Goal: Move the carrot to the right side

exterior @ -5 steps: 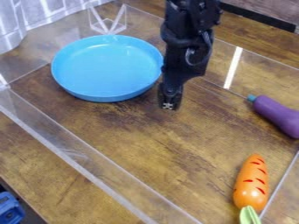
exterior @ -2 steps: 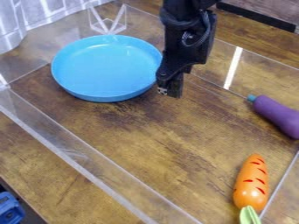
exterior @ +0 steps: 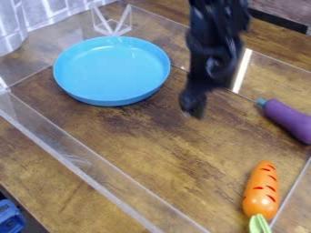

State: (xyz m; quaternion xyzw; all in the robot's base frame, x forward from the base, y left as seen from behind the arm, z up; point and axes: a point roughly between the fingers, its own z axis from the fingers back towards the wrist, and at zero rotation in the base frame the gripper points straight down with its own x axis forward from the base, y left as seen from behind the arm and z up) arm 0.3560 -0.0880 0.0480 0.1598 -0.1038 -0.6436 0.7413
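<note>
Fingers: black, blurred, above the counter; whether wide or narrow, cannot tell. Carrot: one, orange with darker stripes, leafy green top toward the near edge; lying nearer the camera than the fingers and to their right in view, well apart from them. Bare wood between the two. Eggplant: one, purple (green-tipped), right of the fingers, beyond the carrot. Plate: one, blue, round, raised rim, left of the fingers. Clear plastic edging: along the counter's left side.
</note>
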